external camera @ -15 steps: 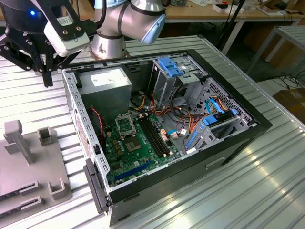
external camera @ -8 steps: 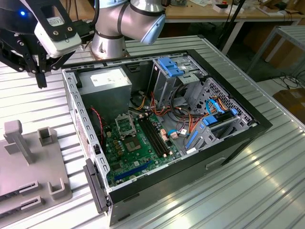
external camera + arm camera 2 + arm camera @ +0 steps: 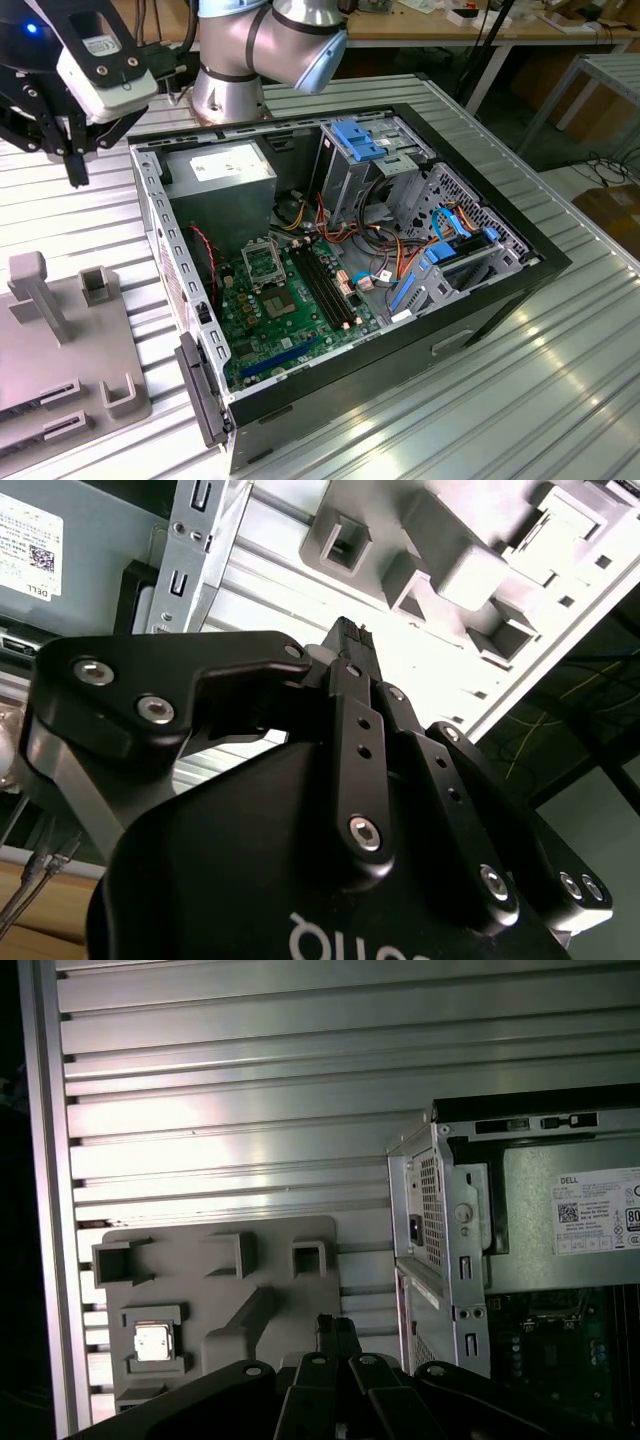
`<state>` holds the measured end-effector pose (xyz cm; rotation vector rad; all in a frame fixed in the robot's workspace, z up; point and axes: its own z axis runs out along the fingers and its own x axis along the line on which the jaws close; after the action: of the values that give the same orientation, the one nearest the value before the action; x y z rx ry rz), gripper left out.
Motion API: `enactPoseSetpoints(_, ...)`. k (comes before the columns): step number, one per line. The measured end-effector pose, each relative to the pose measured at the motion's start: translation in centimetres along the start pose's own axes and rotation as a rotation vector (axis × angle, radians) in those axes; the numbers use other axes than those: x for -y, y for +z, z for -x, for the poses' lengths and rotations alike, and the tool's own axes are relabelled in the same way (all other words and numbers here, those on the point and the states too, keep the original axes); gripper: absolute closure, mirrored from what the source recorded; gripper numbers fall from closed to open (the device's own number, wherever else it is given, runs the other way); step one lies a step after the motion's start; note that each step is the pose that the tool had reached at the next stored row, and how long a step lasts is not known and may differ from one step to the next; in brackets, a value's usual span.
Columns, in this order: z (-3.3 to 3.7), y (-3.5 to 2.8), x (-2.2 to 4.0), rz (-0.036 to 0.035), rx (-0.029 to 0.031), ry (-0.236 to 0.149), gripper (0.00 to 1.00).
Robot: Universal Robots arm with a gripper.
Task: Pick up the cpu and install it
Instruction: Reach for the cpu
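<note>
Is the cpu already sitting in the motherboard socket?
No, the cpu lies in a holder on the grey fixture, outside the computer case.

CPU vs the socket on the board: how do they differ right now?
Look: the cpu has a plain silvery top; the socket is a dark metal-framed square. Place: the cpu lies in a pocket of the grey holder on the table, outside the case; the socket sits on the green motherboard inside the case. Shared: both are square and lie flat.
</note>
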<state>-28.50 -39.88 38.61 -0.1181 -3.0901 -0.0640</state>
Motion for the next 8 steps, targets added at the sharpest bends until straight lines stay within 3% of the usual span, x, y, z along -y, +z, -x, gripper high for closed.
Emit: enactPoseSetpoints(8,-0.94,0.07,0.08,0.0000,0.0000,0.000,0.89)
